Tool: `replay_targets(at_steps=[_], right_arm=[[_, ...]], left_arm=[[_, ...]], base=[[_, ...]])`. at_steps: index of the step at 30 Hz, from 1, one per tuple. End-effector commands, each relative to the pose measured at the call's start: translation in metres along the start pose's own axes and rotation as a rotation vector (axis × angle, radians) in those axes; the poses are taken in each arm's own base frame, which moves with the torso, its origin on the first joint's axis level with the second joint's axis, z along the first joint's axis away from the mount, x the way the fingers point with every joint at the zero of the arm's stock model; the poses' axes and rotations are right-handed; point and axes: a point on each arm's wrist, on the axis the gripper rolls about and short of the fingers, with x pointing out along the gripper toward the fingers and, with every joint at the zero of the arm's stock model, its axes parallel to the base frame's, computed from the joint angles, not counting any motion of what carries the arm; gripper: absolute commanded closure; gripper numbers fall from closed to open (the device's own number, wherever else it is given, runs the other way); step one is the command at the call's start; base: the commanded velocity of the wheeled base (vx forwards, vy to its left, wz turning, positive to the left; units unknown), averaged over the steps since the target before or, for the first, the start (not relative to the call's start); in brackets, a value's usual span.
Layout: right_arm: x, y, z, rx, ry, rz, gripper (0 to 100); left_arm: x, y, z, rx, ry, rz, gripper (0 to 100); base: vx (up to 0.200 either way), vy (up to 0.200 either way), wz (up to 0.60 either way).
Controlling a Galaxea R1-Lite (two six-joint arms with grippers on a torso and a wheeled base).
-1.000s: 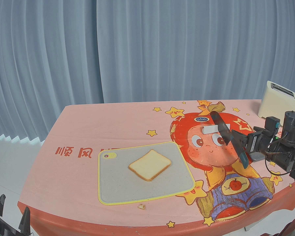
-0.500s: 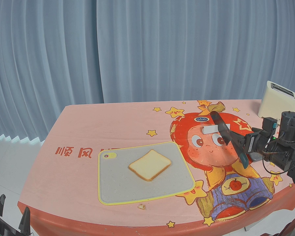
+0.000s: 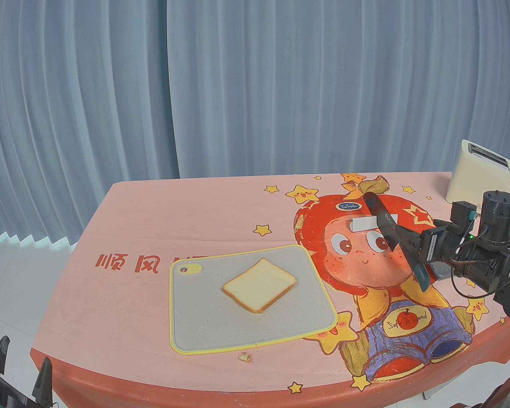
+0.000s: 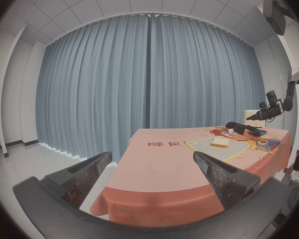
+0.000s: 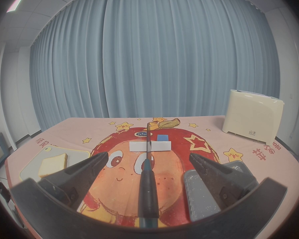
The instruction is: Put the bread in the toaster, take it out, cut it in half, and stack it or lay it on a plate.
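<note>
A slice of bread [image 3: 259, 284] lies flat on a grey cutting board [image 3: 209, 318] with a yellow rim, left of the table's middle. A black knife [image 3: 379, 213] rests with its blade on a small white block [image 3: 358, 225], its handle [image 5: 148, 190] pointing to the table's right front. My right gripper [image 3: 409, 245] is open, one finger on each side of the handle, a gap showing on both sides. The cream toaster [image 3: 481, 177] stands at the far right corner. My left gripper [image 4: 152, 170] hangs open off the table's left front corner, holding nothing.
A grey flat dish [image 5: 202, 196] lies just beside the right gripper, toward the toaster. A crumb [image 3: 244, 357] sits in front of the board. The pink printed tablecloth [image 3: 209, 216] is bare at the back left. A curtain hangs behind the table.
The right arm has shifted slightly left and toward the knife. Bread, board and knife have stayed where they were.
</note>
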Motion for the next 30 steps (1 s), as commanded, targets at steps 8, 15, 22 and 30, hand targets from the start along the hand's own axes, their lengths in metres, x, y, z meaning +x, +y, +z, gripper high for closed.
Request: replay_targets(at_steps=[8, 15, 22, 30], right_arm=[[0.014, 0.000, -0.007, -0.005, 0.040, -0.009, 0], [0.019, -0.001, -0.014, -0.008, 0.072, -0.013, 0], [0.030, -0.002, -0.020, -0.002, 0.063, -0.018, 0], [0.030, -0.001, -0.027, -0.008, 0.083, -0.014, 0]], left_arm=[[0.001, 0.000, -0.005, 0.000, 0.018, 0.001, 0], [0.001, 0.000, -0.005, 0.000, 0.018, 0.001, 0], [0.001, 0.000, -0.005, 0.000, 0.018, 0.001, 0], [0.001, 0.000, -0.005, 0.000, 0.018, 0.001, 0]], base=[[0.000, 0.000, 0.00], [0.000, 0.000, 0.00], [0.000, 0.000, 0.00], [0.000, 0.000, 0.00]])
